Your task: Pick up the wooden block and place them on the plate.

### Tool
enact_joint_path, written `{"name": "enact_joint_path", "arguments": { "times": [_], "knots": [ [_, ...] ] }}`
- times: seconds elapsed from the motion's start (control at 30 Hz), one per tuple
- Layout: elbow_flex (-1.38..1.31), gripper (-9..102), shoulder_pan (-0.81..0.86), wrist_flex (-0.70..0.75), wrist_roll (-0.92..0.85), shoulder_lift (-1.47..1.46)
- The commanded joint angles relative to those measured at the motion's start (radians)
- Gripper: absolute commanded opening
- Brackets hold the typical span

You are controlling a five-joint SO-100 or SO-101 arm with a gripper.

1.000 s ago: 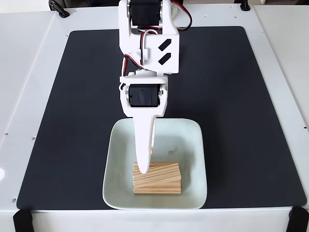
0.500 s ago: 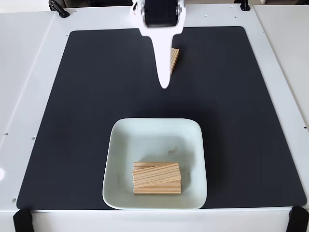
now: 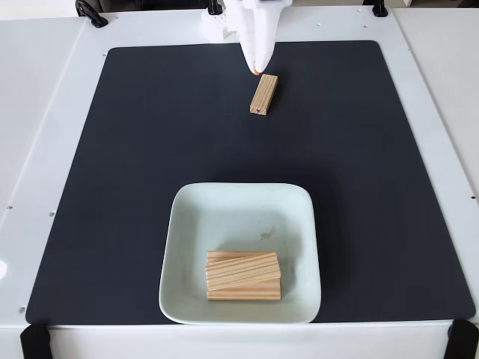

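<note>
In the fixed view a single wooden block (image 3: 263, 94) lies on the black mat near its far edge, its long side running slightly slantwise. My white gripper (image 3: 257, 70) hangs at the top of the view, its orange-tipped point just above and left of that block's far end. From this angle its fingers overlap, so I cannot say whether they are open or shut; nothing shows between them. The mint-green plate (image 3: 239, 213) sits near the mat's front edge. A stack of wooden blocks (image 3: 243, 274) rests in the plate's front half, the top one slightly askew.
The black mat (image 3: 135, 172) covers most of the white table (image 3: 37, 149). Black clamps sit at the front corners (image 3: 35, 342) and dark fittings at the far edge (image 3: 90, 13).
The arm has pulled back from the plate, where its tip stood over the stacked blocks, to the far edge of the mat. The single block, earlier hidden behind it, now lies in full view.
</note>
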Motion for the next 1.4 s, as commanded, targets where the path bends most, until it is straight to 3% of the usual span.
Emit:
{"name": "enact_joint_path", "arguments": {
  "times": [0.0,0.13,0.33,0.47,0.6,0.87,1.1,1.37],
  "knots": [
    [0.018,0,0.0,0.0,-0.261,0.032],
    [-0.028,-1,0.014,0.034,-0.434,-0.028],
    [-0.304,0,-0.006,0.408,-0.471,-0.195],
    [-0.385,0,-0.032,0.517,-0.469,-0.259],
    [-0.319,0,-0.038,0.489,-0.468,-0.258],
    [-0.026,0,-0.069,0.23,-0.35,-0.132],
    [0.161,2,-0.109,0.147,-0.347,-0.023],
    [0.176,40,-0.1,0.133,-0.356,-0.014]
  ]
}}
